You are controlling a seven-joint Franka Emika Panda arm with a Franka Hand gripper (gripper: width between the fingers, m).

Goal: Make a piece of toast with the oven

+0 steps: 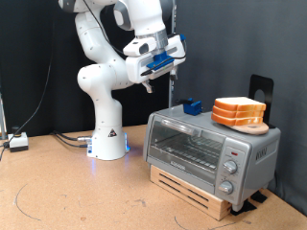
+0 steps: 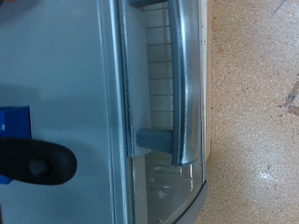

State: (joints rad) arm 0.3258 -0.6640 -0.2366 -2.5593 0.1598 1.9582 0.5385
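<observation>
The white robot arm (image 1: 101,72) stands at the back of the brown counter (image 1: 67,192). Its tool (image 1: 153,79) hangs in the air, above the toaster oven (image 1: 211,149) and a little toward the exterior view's left of it. The tool is not touching anything. There is nothing between its fingers, and the fingers are spread apart.

The toaster oven is silver-grey and sits on a low wooden stand (image 1: 192,187) at the exterior view's right. Its glass door (image 1: 184,146) is closed. You can see the wire rack (image 1: 187,151) inside through the glass. A grey bar handle (image 1: 187,127) runs along the top of the door. Round knobs (image 1: 228,170) go down the panel on the exterior view's right of the door.

The piece of toast (image 1: 239,103) is the top one in a stack of bread slices. The stack lies on the roof of the oven, near its back right corner in the exterior view. A small blue block (image 1: 193,107) also sits on the roof, well apart from the bread, toward the left.

The wrist view looks down on the oven roof (image 2: 56,75), the door handle (image 2: 187,84) and the glass door (image 2: 154,75). A bit of the blue block (image 2: 13,126) shows at the edge, beside a dark rounded part I cannot name. The speckled counter (image 2: 257,112) lies past the handle.
</observation>
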